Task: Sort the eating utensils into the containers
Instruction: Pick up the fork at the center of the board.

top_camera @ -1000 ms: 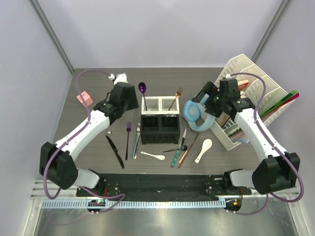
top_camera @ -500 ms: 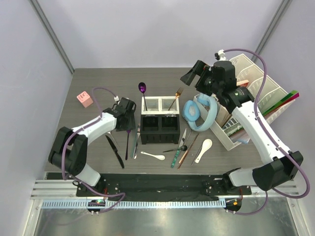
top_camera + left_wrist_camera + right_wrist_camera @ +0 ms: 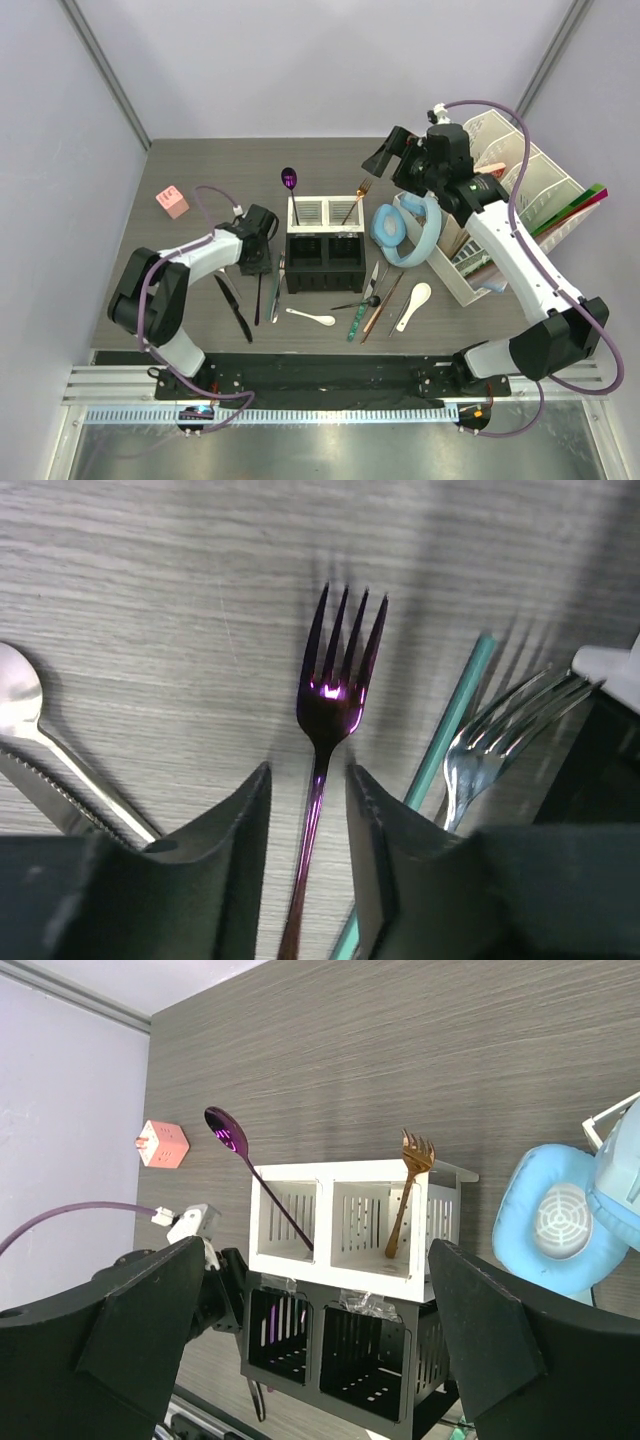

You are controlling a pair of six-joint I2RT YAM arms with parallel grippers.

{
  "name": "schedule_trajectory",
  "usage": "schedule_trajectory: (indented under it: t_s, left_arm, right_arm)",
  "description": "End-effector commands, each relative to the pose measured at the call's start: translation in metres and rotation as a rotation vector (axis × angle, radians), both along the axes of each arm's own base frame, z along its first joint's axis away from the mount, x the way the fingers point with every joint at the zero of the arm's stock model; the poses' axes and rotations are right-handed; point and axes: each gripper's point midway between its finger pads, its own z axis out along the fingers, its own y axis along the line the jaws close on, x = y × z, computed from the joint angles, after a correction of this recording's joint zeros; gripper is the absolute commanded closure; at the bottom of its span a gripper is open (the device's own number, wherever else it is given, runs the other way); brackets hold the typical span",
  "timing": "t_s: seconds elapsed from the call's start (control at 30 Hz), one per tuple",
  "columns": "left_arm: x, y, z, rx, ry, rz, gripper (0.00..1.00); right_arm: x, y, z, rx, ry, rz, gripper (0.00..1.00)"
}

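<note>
Two utensils, a purple spoon (image 3: 289,180) and a copper fork (image 3: 361,190), stand in the caddy's (image 3: 322,270) far compartments. The left claw (image 3: 307,772), half spread, straddles the purple fork (image 3: 335,695) left of the caddy without pinching it. The right claw (image 3: 318,1260) hangs wide and empty. A knife (image 3: 233,305) and soup spoons (image 3: 412,303) lie unsorted toward the bench's (image 3: 200,170) near edge.

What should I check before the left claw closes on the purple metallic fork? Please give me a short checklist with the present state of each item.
1. The handle of the purple metallic fork lies between the fingers of the left claw: ok.
2. A gap shows on each side of the handle: ok.
3. The teal stick and the silver fork are outside the claw: ok, but close beside it.
4. The fingers are low enough to catch the handle: cannot tell.
5. The right claw is open, empty and away from the fork: ok.
6. The black box caddy has free front compartments: ok.
</note>
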Motion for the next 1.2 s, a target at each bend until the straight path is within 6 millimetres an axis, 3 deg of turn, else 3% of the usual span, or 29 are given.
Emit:
schedule_trajectory:
  t_s: [0.0,0.07,0.17,0.3,0.47,0.5,0.53,0.6,0.7,0.8,0.87,0.9,1.07,1.17]
  left_arm:
    - [-0.002,-0.006,-0.021,-0.021,0.066,0.017,0.77]
    - [-0.003,-0.009,-0.024,-0.024,0.091,0.008,1.0]
    - [-0.009,-0.009,-0.031,-0.022,0.129,0.006,1.0]
    - [-0.008,-0.003,-0.02,-0.008,0.092,0.031,1.0]
    - [0.005,0.001,0.04,-0.02,-0.059,0.022,1.0]
    - [0.007,-0.001,0.051,-0.035,-0.085,0.002,1.0]
    - [0.013,-0.008,0.075,-0.075,-0.141,-0.022,1.0]
    - [0.013,-0.007,0.097,-0.082,-0.177,-0.041,1.0]
    - [0.016,-0.01,0.147,-0.132,-0.288,-0.068,1.0]
    - [0.022,-0.014,0.2,-0.188,-0.43,-0.094,1.0]
    - [0.021,-0.032,0.221,-0.289,-0.499,-0.18,1.0]
    - [0.029,-0.04,0.246,-0.353,-0.599,-0.169,1.0]
    - [0.06,-0.076,0.264,-0.481,-0.662,-0.215,1.0]
    - [0.087,-0.106,0.273,-0.466,-0.699,-0.294,1.0]
  right_arm:
    - [0.007,0.004,0.032,0.01,-0.097,0.024,0.0]
    - [0.006,0.004,0.037,0.014,-0.111,0.029,0.0]
    - [0.007,0.002,0.036,0.012,-0.129,0.027,0.0]
    - [0.007,0.001,0.025,0.006,-0.11,0.021,0.0]
    - [0.012,0.003,0.016,0.042,-0.084,0.011,0.0]
    - [0.014,0.003,0.008,0.044,-0.074,0.006,0.0]
    - [0.016,0.001,0.001,0.047,-0.061,-0.004,0.0]
    - [0.016,-0.001,-0.017,0.064,-0.012,-0.022,0.0]
    - [0.017,-0.005,-0.028,0.097,0.028,-0.047,0.0]
    - [0.019,-0.003,-0.011,0.133,-0.022,-0.053,0.0]
    - [0.023,-0.004,0.008,0.146,-0.059,-0.059,0.0]
    - [0.025,-0.002,0.013,0.149,-0.068,-0.052,0.0]
    - [0.031,0.011,0.041,0.217,-0.087,-0.007,0.0]
    - [0.03,0.013,0.044,0.221,-0.093,0.003,0.01]
